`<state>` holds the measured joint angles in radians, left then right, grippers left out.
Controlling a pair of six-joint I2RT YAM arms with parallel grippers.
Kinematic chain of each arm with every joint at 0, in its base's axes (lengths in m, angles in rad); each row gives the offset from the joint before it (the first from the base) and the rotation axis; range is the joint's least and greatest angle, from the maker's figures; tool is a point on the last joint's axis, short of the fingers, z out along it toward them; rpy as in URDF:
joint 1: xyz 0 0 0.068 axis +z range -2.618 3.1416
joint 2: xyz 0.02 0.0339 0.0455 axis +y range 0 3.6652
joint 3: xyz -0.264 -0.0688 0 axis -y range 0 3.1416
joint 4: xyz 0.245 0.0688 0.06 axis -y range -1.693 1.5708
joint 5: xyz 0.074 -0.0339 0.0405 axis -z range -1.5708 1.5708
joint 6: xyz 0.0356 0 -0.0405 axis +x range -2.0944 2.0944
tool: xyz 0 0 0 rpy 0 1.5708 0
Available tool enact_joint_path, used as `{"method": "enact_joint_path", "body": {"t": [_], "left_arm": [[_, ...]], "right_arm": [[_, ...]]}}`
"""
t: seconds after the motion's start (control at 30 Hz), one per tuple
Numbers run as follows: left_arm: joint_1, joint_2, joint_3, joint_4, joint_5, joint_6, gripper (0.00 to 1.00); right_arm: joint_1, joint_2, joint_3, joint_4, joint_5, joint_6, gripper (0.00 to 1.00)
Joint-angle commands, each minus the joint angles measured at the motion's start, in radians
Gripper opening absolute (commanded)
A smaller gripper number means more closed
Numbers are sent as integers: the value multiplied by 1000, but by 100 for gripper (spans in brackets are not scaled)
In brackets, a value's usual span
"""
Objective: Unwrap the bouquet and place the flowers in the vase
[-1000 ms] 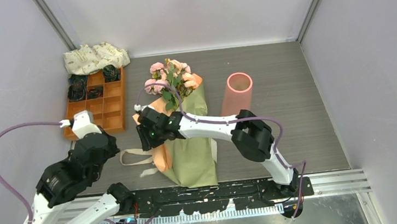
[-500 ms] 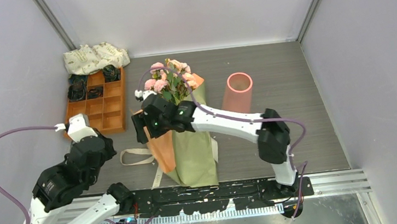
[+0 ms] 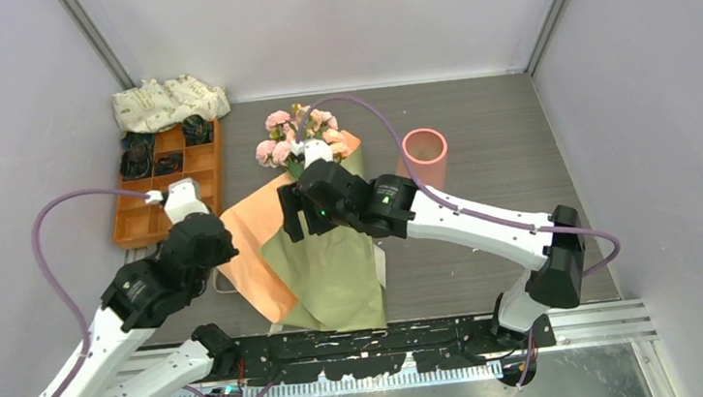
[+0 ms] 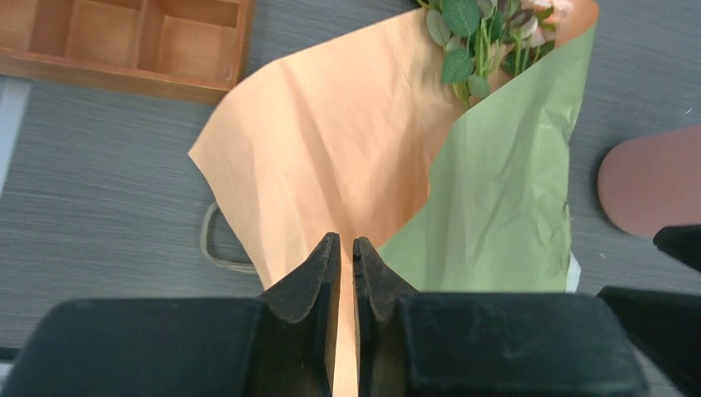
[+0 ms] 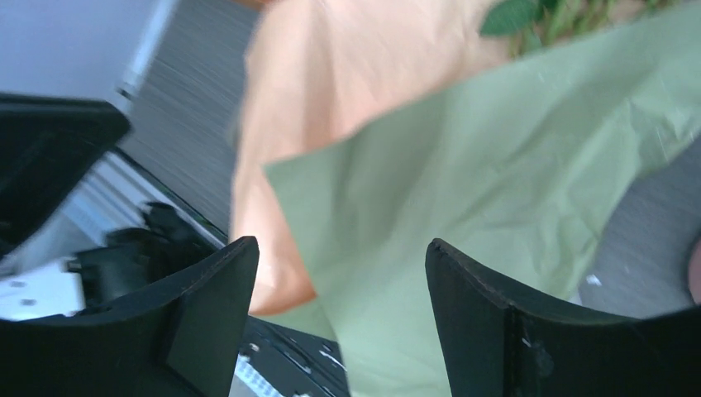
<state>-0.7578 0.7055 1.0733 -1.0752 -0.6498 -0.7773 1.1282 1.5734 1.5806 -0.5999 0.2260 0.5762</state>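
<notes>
Overhead view from my station: the grey wood-grain table (image 3: 517, 144) fills the middle of the frame. At its centre lies the bouquet (image 3: 320, 260), heads toward the top of the frame, its wrapper partly spread: the olive-green sheet (image 3: 335, 273) lies in the centre and the orange sheet (image 3: 255, 247) fans out to its left. The left gripper (image 4: 345, 240), lower left of centre, has its jaws nearly closed and empty in the air near the orange sheet's left side, with paper visible between the fingers. The right gripper (image 5: 339, 248) hangs over the green sheet at centre, jaws wide apart and holding nothing. The orange compartment tray (image 3: 219, 158) sits at upper left, with a white leaf-print cloth bundle (image 3: 168, 101) touching its far end. The salmon-pink vase (image 3: 420, 170) stands upright just right of the bouquet's top. The flowers (image 3: 298, 136) protrude from the wrapper, upper centre. In the left wrist view a cream ribbon (image 4: 207, 244) loops out from under the orange sheet's left edge.
</notes>
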Motion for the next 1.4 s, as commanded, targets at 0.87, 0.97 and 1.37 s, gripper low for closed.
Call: {"method": "enact_joint_path", "body": {"t": [0.87, 0.97, 1.37], "left_arm": [[2, 267, -294, 396, 233, -68, 49], [2, 280, -299, 432, 257, -58, 28], [2, 333, -98, 536, 450, -63, 0]], "right_arm": [[-1, -332, -406, -41, 166, 150, 77], [-2, -364, -431, -55, 184, 151, 77], [65, -421, -496, -23, 186, 170, 77]]}}
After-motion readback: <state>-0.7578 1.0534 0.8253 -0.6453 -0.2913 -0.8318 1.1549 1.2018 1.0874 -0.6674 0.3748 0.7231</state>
